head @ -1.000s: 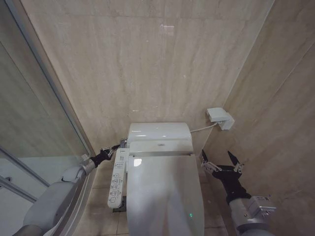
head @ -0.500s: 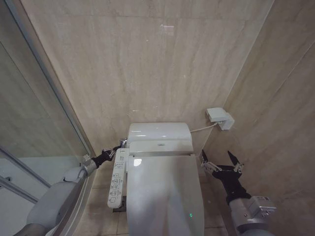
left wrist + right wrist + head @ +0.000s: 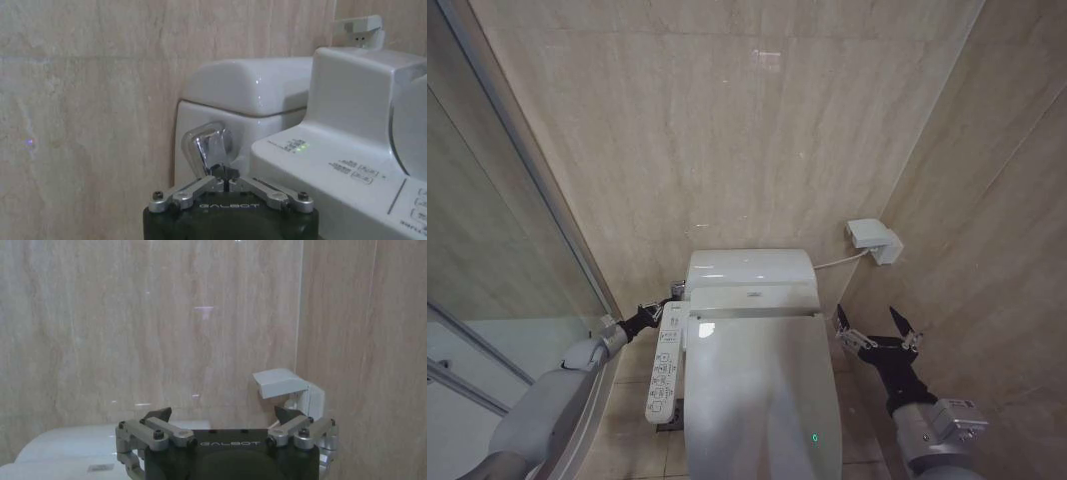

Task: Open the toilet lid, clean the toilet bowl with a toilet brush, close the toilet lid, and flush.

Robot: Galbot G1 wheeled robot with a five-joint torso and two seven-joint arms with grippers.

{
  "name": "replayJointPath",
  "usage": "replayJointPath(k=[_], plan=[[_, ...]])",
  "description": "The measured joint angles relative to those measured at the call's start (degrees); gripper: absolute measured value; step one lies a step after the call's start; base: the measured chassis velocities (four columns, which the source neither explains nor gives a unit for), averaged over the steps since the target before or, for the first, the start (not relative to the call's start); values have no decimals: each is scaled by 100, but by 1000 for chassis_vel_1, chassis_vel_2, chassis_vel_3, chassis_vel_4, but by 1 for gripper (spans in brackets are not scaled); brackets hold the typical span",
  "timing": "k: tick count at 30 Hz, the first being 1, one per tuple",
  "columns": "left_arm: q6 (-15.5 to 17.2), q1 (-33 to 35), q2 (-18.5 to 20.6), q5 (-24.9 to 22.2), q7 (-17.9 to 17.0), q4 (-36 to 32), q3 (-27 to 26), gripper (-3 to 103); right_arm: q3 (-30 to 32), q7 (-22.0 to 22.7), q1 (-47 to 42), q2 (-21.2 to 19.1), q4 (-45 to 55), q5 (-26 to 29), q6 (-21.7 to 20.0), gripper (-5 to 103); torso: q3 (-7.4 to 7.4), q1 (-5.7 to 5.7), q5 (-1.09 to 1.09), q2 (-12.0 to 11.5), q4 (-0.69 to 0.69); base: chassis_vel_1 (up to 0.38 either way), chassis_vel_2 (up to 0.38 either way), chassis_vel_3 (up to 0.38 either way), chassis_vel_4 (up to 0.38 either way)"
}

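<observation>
Standing on the beige tiled floor (image 3: 652, 430), hard against the back wall: the toilet bowl (image 3: 762, 400), toilet lid (image 3: 762, 385) lying shut on top. Sitting just left of it on that floor, the white shower tray (image 3: 487, 345), behind glass.

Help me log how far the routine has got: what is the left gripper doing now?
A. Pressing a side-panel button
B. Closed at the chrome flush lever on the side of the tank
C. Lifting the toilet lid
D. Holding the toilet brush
B: the left gripper has its fingers together at the chrome flush lever on the tank, and the toilet lid is down.
</observation>
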Motion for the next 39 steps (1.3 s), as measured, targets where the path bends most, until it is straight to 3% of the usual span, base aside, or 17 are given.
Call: replayJointPath(k=[16,19,21,23,24,26,27,28,30,31,34,35,37,39], plan=[[-115,-196,-217,114,-68,506,-37,0,0,0,0,-1,0,0,0,100,0,-1,2,1,5,0,0,0,0],[-126,-200,-319,151,-191,536,-97,0,-1,-3,0,0,0,0,0,100,1,0,-6,0,-6,0,0,0,0],[-131,-136,-319,151,-301,440,-172,0,0,0,-1,0,0,0,0,100,2,1,-5,0,-7,-68,-25,-15,-23],[-147,144,-254,105,-662,38,-451,0,0,0,0,0,0,0,0,100,1,2,0,-1,-8,-52,-20,-8,-55],[-147,144,-254,105,-662,38,-451,0,0,0,0,0,0,0,0,100,1,2,0,-1,-8,-37,-16,11,-50],[-240,460,-193,75,-1099,-416,-834,0,0,0,0,-1,0,0,0,100,1,1,-2,0,-3,-6,-12,6,-25],[-240,460,-193,75,-1099,-416,-834,0,0,0,0,-1,0,0,0,100,1,1,-2,0,-3,0,0,0,0],[-246,595,-161,100,-1291,-631,-979,0,0,-1,0,-1,0,0,0,100,0,0,0,0,3,0,0,0,0],[-195,976,-91,206,-1833,-1263,-1332,0,0,-1,0,0,0,0,0,100,0,0,-1,0,2,0,0,0,0],[-195,976,-91,206,-1833,-1263,-1332,0,0,-1,0,0,0,0,0,100,0,0,-1,0,2,0,0,0,0],[58,1521,-52,221,-2995,-2110,-1646,0,0,0,0,0,0,0,0,100,0,0,-1,0,0,0,0,0,0],[58,1521,-52,221,-2995,-2110,-1646,0,0,0,0,0,0,0,0,100,0,0,-1,0,0,0,0,0,0],[232,1825,-45,215,-3517,-2589,-1816,0,0,0,0,0,0,0,0,100,0,0,0,0,0,0,0,0,0],[326,1957,-41,217,-3686,-2804,-1881,0,0,0,0,0,0,0,0,100,0,0,0,0,0,0,0,0,0]])
